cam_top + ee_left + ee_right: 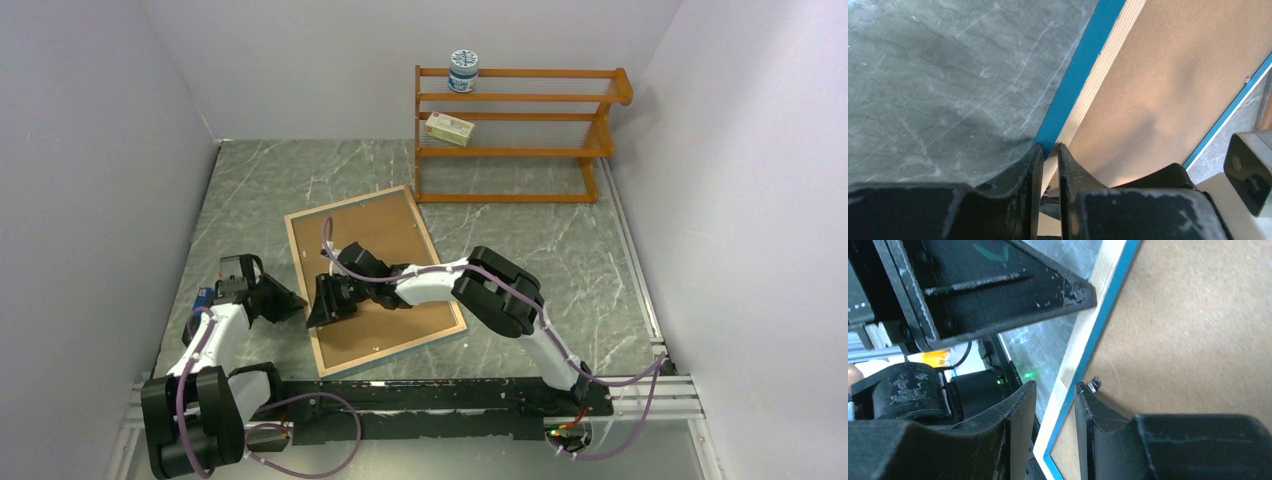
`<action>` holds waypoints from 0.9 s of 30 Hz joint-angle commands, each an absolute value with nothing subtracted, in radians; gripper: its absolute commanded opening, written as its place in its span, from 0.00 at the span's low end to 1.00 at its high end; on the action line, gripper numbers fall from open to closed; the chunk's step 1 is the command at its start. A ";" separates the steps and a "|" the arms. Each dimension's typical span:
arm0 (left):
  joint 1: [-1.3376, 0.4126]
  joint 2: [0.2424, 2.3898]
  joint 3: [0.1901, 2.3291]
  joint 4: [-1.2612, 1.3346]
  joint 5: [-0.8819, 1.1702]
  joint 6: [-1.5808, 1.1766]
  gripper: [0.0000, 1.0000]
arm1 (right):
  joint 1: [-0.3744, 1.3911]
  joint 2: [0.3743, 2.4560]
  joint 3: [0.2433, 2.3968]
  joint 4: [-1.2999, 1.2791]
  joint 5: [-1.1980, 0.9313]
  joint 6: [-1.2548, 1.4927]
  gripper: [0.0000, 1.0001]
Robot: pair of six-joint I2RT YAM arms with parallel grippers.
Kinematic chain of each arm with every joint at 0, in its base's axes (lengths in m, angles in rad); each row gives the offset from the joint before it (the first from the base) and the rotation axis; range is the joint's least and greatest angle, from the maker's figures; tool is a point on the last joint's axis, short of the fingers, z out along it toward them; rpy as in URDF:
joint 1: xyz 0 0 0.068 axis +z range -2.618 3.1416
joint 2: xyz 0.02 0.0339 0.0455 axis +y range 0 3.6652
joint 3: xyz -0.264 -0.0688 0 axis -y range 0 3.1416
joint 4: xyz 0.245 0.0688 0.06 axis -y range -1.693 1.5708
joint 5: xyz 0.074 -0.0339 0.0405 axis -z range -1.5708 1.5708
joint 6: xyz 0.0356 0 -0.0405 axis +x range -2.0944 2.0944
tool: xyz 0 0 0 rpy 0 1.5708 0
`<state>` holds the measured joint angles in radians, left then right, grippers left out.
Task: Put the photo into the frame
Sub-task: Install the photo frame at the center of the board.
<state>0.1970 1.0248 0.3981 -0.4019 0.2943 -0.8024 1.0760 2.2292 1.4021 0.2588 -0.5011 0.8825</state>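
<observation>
The frame (350, 201) lies on the table with its back up, and the brown backing board (400, 240) fills it. My left gripper (293, 304) is shut on the frame's left rim (1083, 65), with blue front and pale wood edge pinched between its fingers (1049, 147). My right gripper (322, 310) reaches across the board to the same rim (1088, 325). It stands open (1055, 385), astride the rim near a corner. One finger is on the board by a small metal clip (1094, 384); the other is clear of the rim. The photo is hidden.
An orange-brown shelf rack (520, 130) stands at the back right, holding a white jar (463, 70) and a small box (449, 128). Walls close in the table on the left, right and far sides. A black rail (420, 405) runs along the near edge.
</observation>
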 commanded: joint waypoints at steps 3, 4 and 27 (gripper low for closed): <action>0.198 1.045 0.417 -0.379 0.329 -0.804 0.23 | 1.071 2.075 1.287 0.307 -0.401 0.853 0.40; 0.198 1.048 0.422 -0.380 0.327 -0.801 0.24 | 1.071 2.058 1.262 0.316 -0.389 0.864 0.40; 0.198 1.118 0.503 -0.482 0.278 -0.733 0.05 | 1.075 2.215 1.349 0.315 -0.442 0.875 0.29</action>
<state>0.2035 1.0901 0.4599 -0.4484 0.2916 -0.7631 1.0729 2.1803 1.3140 0.2878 -0.4252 0.8825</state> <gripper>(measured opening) 0.069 0.297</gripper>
